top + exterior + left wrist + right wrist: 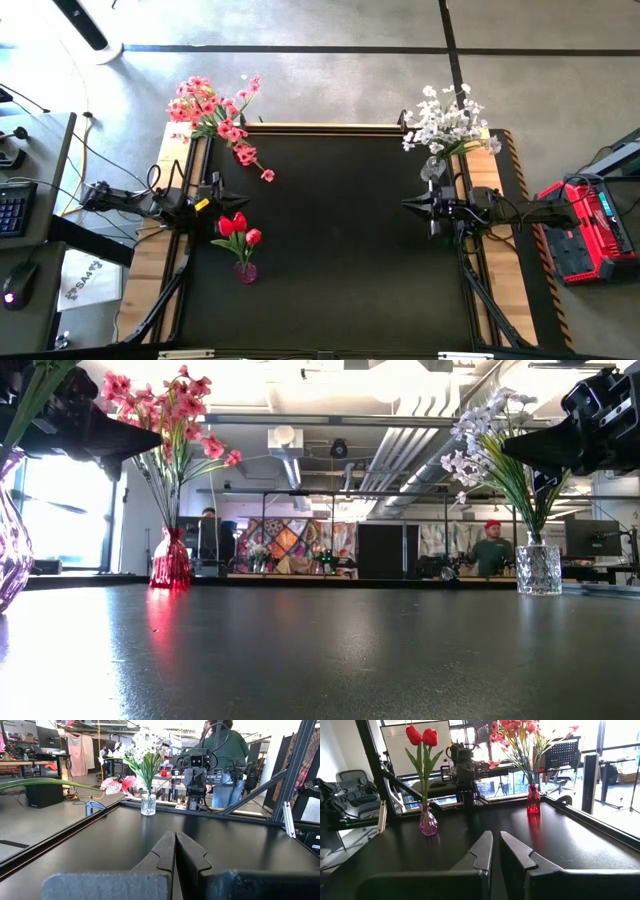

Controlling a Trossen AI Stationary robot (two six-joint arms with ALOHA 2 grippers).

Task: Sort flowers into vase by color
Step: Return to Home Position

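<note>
Black table (pixel 340 250), bare across its middle from front edge to back rail, vases at the sides.
Nearest the front, the violet vase (pixel 246 271) holds the red flowers (pixel 236 227). Just behind it hangs the left gripper (pixel 240 202), fingers pressed together. Straight across from the left gripper is the right gripper (pixel 406 205), fingers likewise drawn narrow. Farther back stand a red vase (pixel 170 563) of pink flowers (pixel 213 112) and, opposite, a clear vase (pixel 538 569) of white flowers (pixel 447 122).
</note>
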